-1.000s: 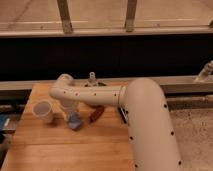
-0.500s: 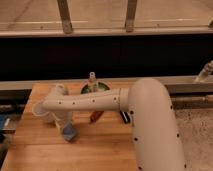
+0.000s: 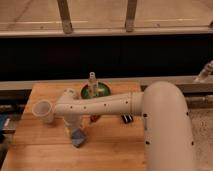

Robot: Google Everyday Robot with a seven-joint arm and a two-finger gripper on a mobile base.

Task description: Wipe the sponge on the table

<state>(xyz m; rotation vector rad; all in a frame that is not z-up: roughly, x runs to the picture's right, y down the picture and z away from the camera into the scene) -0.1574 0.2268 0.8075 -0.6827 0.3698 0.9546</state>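
The light-blue sponge [image 3: 78, 139] lies on the wooden table [image 3: 115, 150], left of centre. My gripper [image 3: 75, 132] points straight down from the end of the white arm and is shut on the sponge, pressing it to the wood. The arm reaches in from the right across the table's middle. Only the sponge's lower part shows below the gripper.
A white cup [image 3: 43, 111] stands just left of the gripper. At the back are a green bowl [image 3: 97, 91] and a small bottle [image 3: 92, 79]. A reddish-brown object [image 3: 94, 118] and a black block [image 3: 127, 119] peek out under the arm.
The gripper and sponge have slid toward the table's front, first a little left and then back right. The cup and other objects have stayed put.
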